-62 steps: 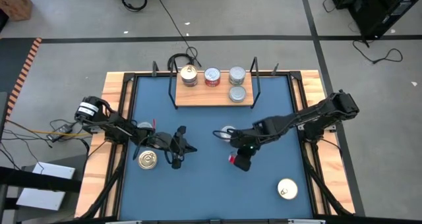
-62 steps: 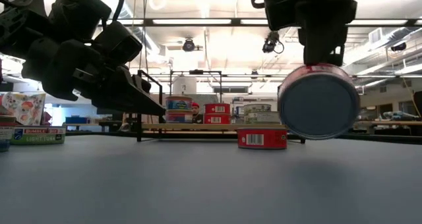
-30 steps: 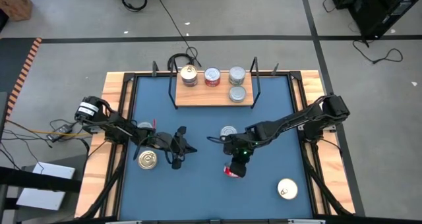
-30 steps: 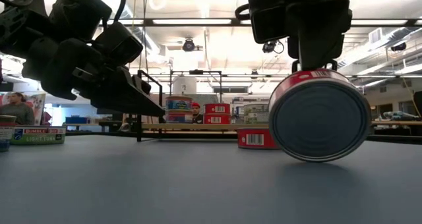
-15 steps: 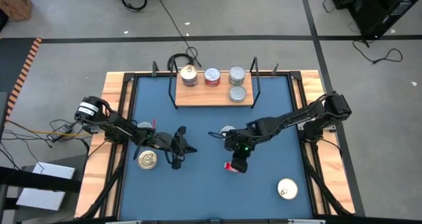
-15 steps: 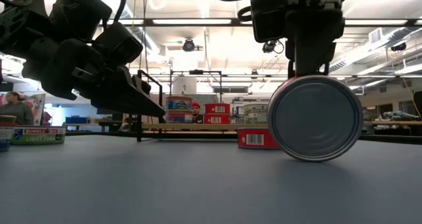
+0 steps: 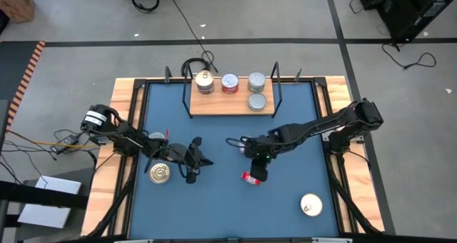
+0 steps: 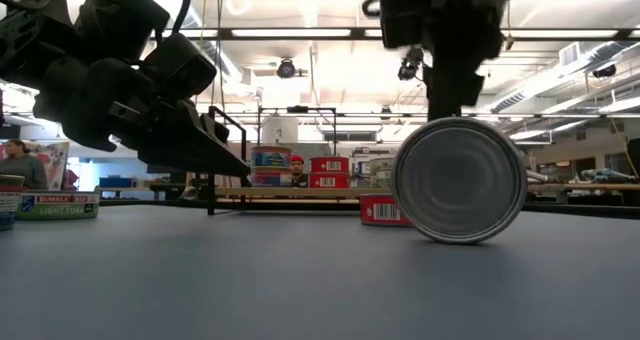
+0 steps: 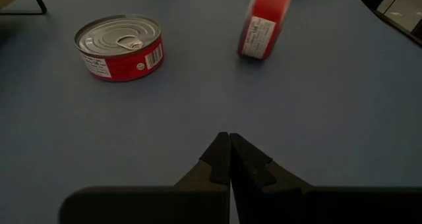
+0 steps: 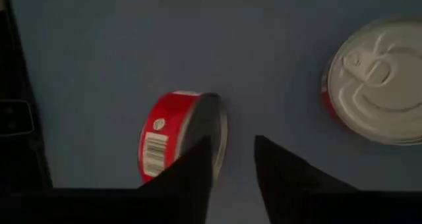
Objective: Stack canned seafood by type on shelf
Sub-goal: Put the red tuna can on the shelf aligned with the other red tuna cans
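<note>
Your right gripper [image 10: 231, 159] is hanging part-open just above a red-sided tin [image 8: 460, 180] that is standing on its edge (free to roll). Nudge it and it is rolling off across bare blue table [image 7: 214, 200]. Left gripper [image 9: 229, 155] is waiting closed. Farther back, the shelf [image 7: 232, 103] is offering open board.

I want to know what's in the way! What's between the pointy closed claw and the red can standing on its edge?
Nothing: in the left wrist view, only bare blue table lies between the shut left gripper and the tipped red can.
</note>
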